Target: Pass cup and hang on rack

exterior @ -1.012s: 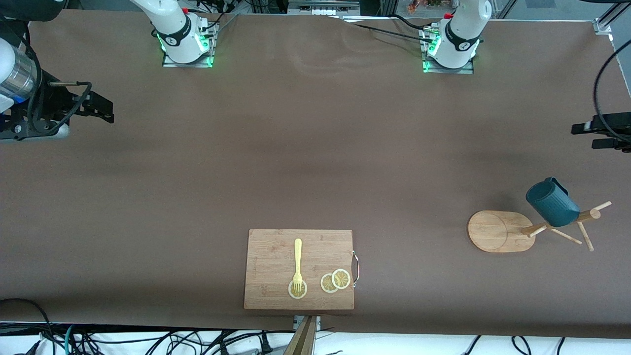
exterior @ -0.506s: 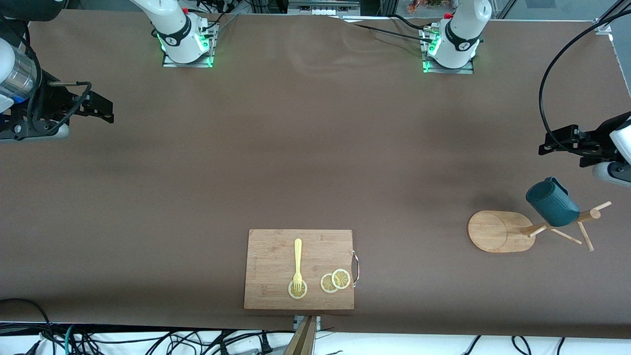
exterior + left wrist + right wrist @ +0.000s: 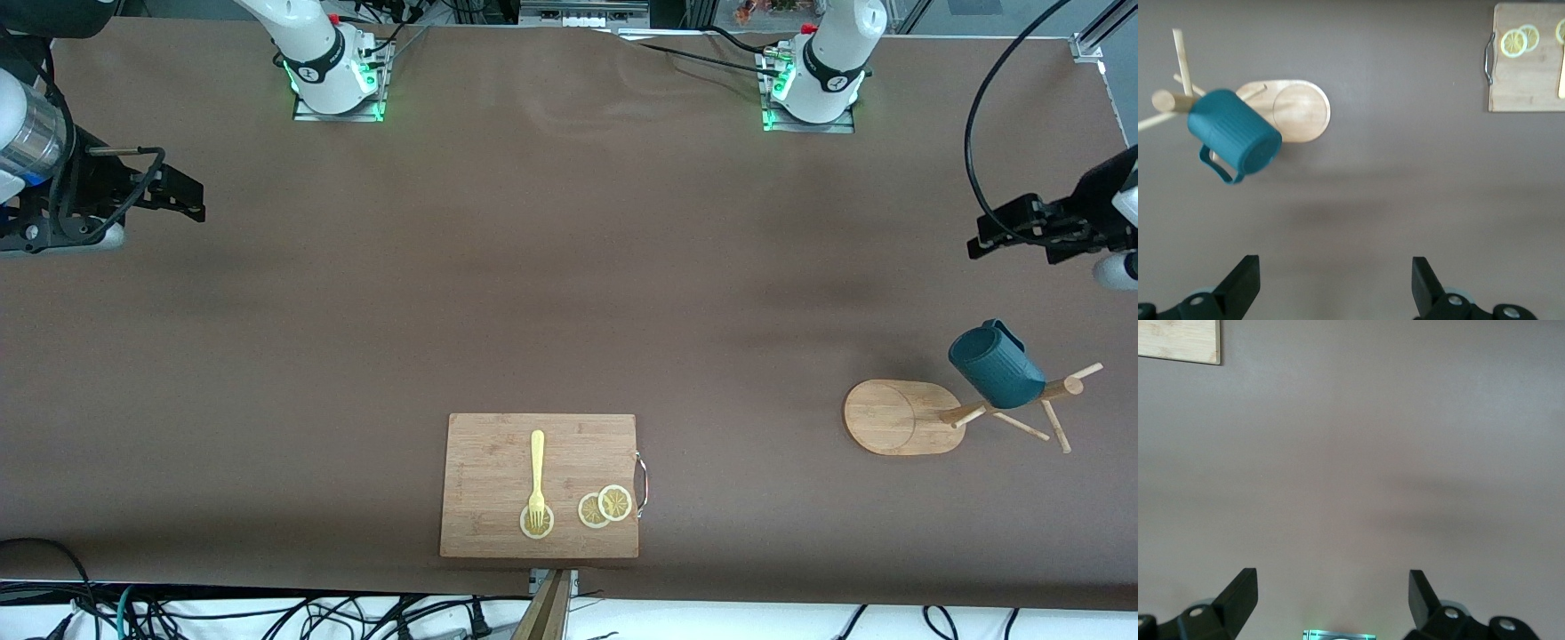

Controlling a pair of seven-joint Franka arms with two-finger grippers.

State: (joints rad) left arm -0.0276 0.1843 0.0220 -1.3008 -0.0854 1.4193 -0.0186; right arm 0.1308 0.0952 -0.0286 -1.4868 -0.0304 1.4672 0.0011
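Observation:
The dark teal cup (image 3: 996,364) hangs by its handle on a peg of the wooden rack (image 3: 898,416), which stands at the left arm's end of the table. The cup also shows in the left wrist view (image 3: 1233,133), with the rack's oval base (image 3: 1298,110) beside it. My left gripper (image 3: 982,238) is open and empty, high over bare table near the rack; its fingers (image 3: 1241,283) stand wide apart. My right gripper (image 3: 191,200) is open and empty, waiting over the right arm's end of the table; its fingers (image 3: 1239,590) are wide apart too.
A rectangular wooden cutting board (image 3: 498,444) with a metal handle lies near the front edge, bearing a yellow fork (image 3: 537,476) and lemon slices (image 3: 605,505). The board also shows in the left wrist view (image 3: 1528,80). Brown table surface lies between the board and the rack.
My left gripper has come back into view from the table's end and risen a little, away from the cup. The cup, the rack and the right arm have not moved.

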